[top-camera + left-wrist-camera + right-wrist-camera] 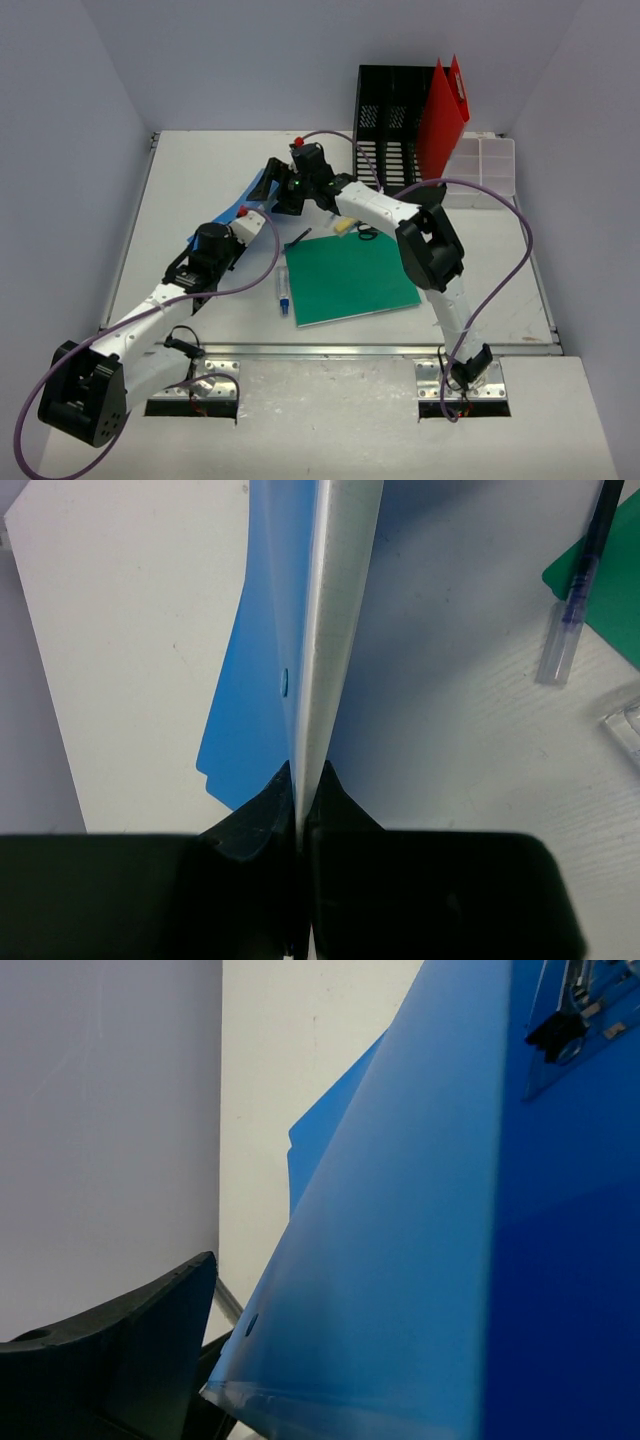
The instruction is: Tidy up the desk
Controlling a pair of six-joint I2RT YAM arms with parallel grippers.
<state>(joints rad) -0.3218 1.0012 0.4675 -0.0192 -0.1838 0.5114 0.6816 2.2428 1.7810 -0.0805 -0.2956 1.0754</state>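
Observation:
On the white desk (190, 170) a blue folder (254, 192) stands up on edge between both arms. My left gripper (243, 214) is shut on its near lower edge; in the left wrist view the folder (312, 640) runs edge-on straight out from the pinched fingertips (303, 780). My right gripper (283, 190) is open at the folder's far end. In the right wrist view the blue sheet (420, 1240) fills most of the frame. One black finger (130, 1345) stands off its left side with a gap; the other finger is hidden behind the sheet.
A green folder (350, 275) lies flat mid-desk with a pen (283, 290) along its left edge. A black mesh file holder (390, 125) at the back holds a red folder (440, 120). Beside it sits a clear compartment box (482, 170). Small yellow and black items (355, 229) lie behind the green folder.

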